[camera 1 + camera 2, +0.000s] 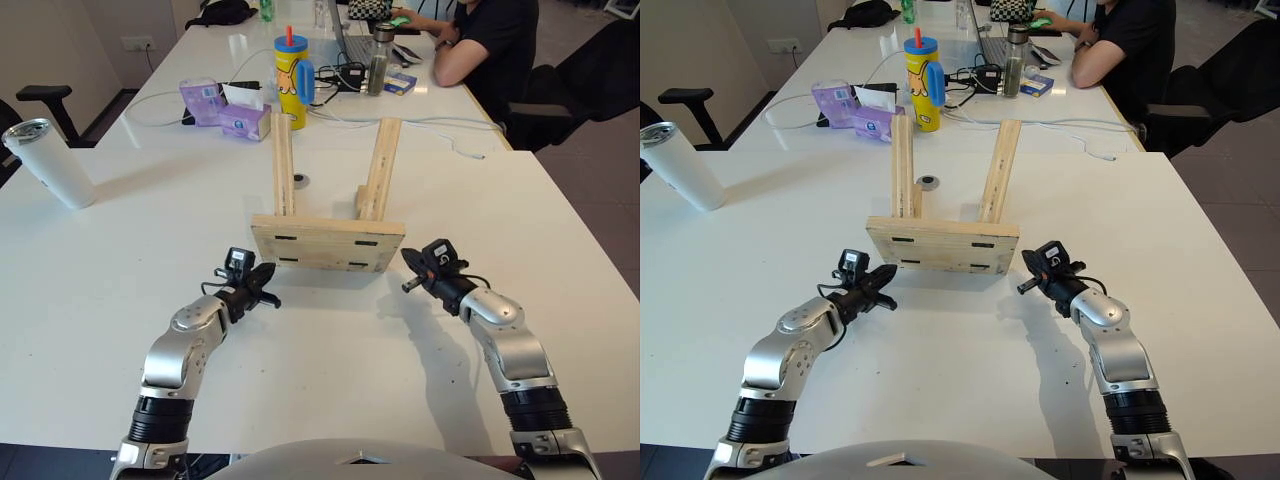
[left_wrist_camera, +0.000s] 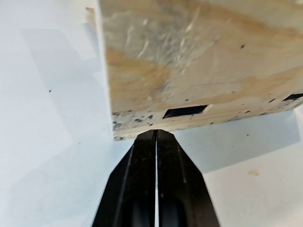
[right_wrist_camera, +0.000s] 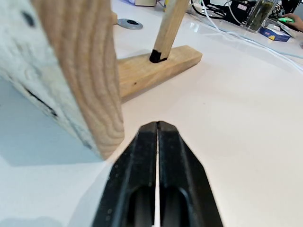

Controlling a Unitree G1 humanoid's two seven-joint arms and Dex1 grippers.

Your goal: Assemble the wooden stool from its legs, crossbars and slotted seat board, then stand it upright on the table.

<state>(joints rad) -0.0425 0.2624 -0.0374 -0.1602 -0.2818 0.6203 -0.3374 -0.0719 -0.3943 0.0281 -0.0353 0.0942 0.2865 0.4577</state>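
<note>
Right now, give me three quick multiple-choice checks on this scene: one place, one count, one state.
1. Where does the white tumbler stand relative to the stool?
A. to the robot's left of it
B. to the robot's right of it
C. on top of it

2. How many dark slots show on the face of the seat board turned toward the robot?
A. two
B. four
C. six

3. How does the stool rest?
A. upright on its legs
B. on its side, seat board on edge
C. in loose pieces

Answers:
1 A: the tumbler is near the table's left edge, well apart from the stool.
2 B: two upper and two lower slots show.
3 B: the legs lie along the table, pointing away from the robot.
</note>
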